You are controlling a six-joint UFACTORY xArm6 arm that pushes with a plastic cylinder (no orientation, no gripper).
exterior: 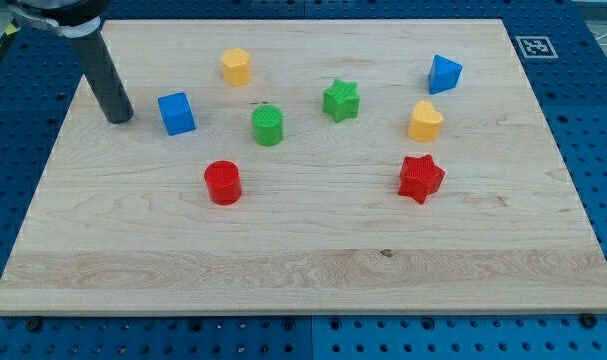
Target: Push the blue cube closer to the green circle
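The blue cube (177, 113) sits on the wooden board at the view's upper left. The green circle (268, 125), a short cylinder, stands to its right with a gap of about one block width between them. My tip (120, 118) rests on the board just left of the blue cube, a small gap away and not touching it. The rod rises from the tip toward the view's top left corner.
A yellow hexagon block (236, 66) lies above the gap between cube and circle. A red cylinder (223, 183) lies below it. Farther right are a green star (341, 100), a blue triangular block (444, 74), a yellow heart-like block (425, 121) and a red star (421, 178).
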